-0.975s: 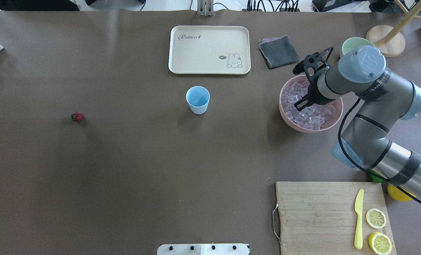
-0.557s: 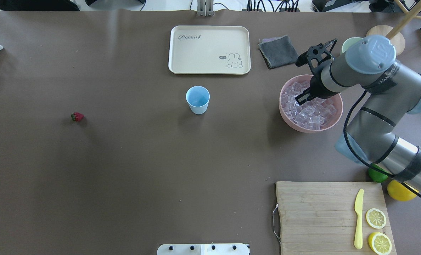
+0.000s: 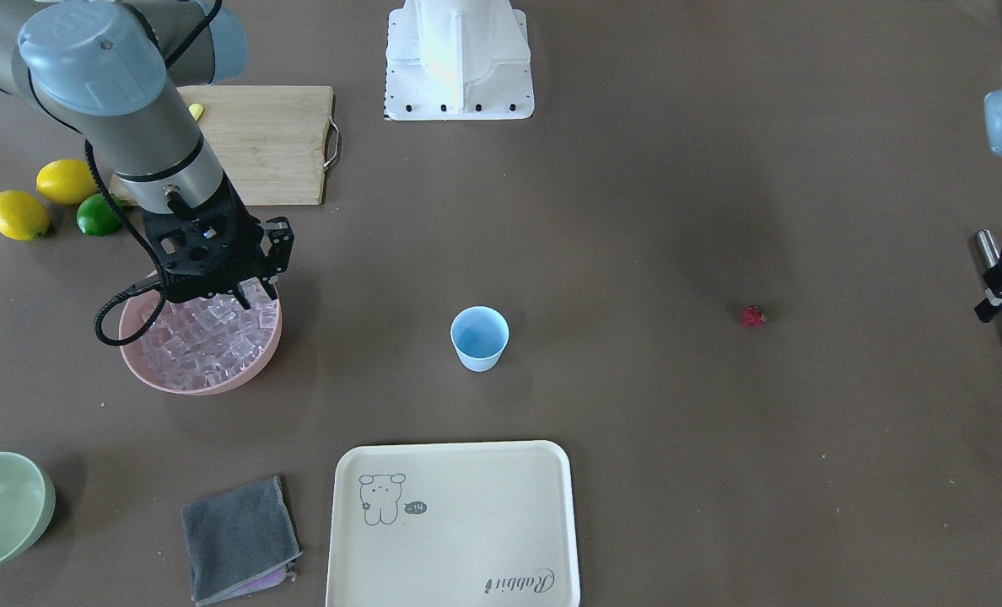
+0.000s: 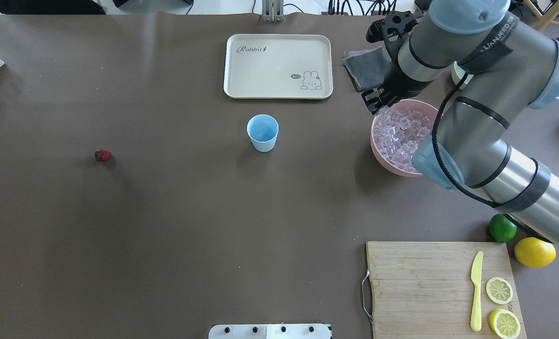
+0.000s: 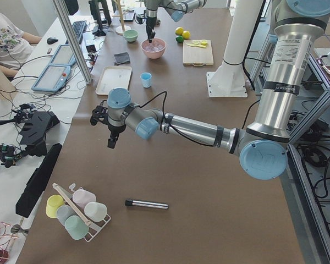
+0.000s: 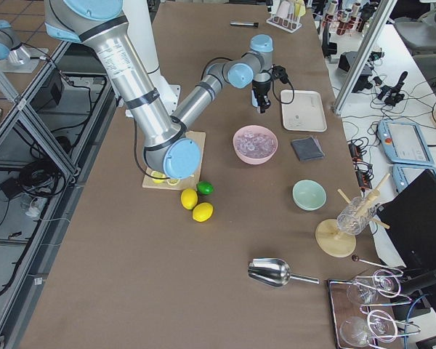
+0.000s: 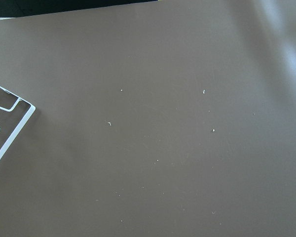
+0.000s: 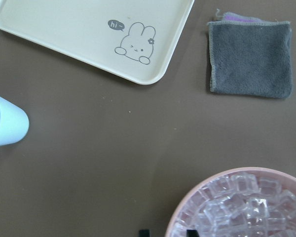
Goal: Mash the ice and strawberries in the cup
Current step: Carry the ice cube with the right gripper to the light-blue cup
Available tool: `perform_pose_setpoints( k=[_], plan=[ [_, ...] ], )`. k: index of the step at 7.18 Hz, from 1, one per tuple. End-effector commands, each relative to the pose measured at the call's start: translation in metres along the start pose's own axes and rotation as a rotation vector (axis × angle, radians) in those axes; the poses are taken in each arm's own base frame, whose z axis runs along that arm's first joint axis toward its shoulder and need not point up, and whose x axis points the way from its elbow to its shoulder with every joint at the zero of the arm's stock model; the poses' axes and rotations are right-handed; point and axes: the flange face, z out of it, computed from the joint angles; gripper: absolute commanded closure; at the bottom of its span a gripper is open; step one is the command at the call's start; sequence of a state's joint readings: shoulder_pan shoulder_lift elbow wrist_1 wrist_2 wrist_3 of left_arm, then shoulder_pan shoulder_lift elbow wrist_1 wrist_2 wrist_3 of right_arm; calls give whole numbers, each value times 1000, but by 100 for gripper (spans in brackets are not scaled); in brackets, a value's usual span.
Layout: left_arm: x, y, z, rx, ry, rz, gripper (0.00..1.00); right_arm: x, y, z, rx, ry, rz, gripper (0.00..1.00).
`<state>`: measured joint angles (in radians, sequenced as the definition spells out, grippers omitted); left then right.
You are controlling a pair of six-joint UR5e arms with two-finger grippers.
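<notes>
Cup stands upright mid-table, long axis vertical, mouth up, nothing seen inside it; it is just in front of the tray from the robot's side, apart from it

Strawberry lies alone on the bare table, well apart from the cup on the robot's left; its long axis looks roughly along the table's length, green end seems to face away from the cup, too small to be sure

Ice is a heap of clear cubes filling the pink bowl, well apart from the cup on the robot's right; cubes lie every way, no common direction

Right arm comes in from the right, elbow over the bowl's near side, wrist bent so the right gripper points straight down above the bowl's rim on the side facing the cup and the grey cloth; the wrist view shows two dark tips a narrow gap apart over the rim, and I cannot tell whether a cube sits between them

Left arm is stretched low along the table toward its left end; left gripper hangs fingers down above bare table, near a metal rod lying flat; spread of its fingers cannot be told
</notes>
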<state>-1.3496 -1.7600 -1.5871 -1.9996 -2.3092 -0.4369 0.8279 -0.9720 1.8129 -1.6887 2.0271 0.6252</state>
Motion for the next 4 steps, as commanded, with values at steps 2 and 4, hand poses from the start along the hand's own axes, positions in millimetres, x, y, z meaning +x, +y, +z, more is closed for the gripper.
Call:
perform_pose_setpoints(
  k=[2, 4],
  plan=[
    [7, 2, 18, -17, -13, 14, 2, -108, 4, 3, 34, 1, 122, 100],
    [14, 2, 15, -10, -7, 7, 2, -165, -17, 24, 45, 23, 180, 100]
  ],
)
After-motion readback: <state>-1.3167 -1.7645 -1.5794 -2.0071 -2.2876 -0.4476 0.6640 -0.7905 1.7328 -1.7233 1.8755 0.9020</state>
